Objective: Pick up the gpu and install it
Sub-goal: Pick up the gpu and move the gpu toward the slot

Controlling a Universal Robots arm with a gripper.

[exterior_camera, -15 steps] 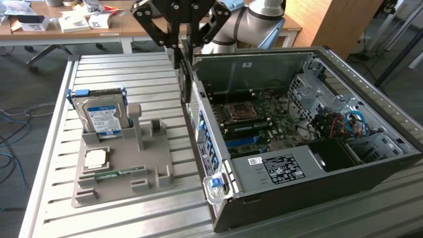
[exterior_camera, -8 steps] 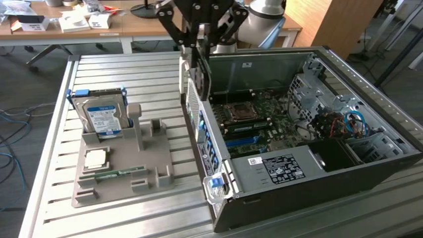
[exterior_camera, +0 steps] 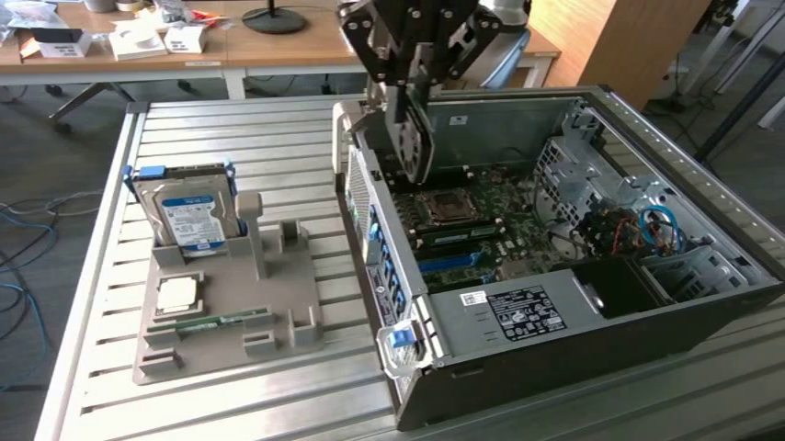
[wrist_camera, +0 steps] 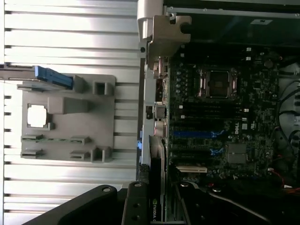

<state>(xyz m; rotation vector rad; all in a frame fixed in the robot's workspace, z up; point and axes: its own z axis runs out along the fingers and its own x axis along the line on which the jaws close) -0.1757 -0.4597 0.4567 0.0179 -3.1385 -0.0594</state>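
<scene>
Case (exterior_camera: 687, 119) side off, clear way down onto motherboard (exterior_camera: 491, 243). gpu (exterior_camera: 411, 138), clamped in gripper (exterior_camera: 415, 87), hangs edge-down just beside rear wall (exterior_camera: 363, 184); tight there. Drive cage (exterior_camera: 576, 170), cable tangle (exterior_camera: 638, 230) and power supply (exterior_camera: 521, 308) crowd other sides. Bare strip of slatted table (exterior_camera: 245, 129) between case and parts tray (exterior_camera: 233, 294). Hard drive (exterior_camera: 190, 216) upright on tray.

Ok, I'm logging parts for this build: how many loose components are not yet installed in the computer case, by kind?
hard drive: 1
processor chip: 1
memory stick: 1
gpu: 1
Total: 4
</scene>
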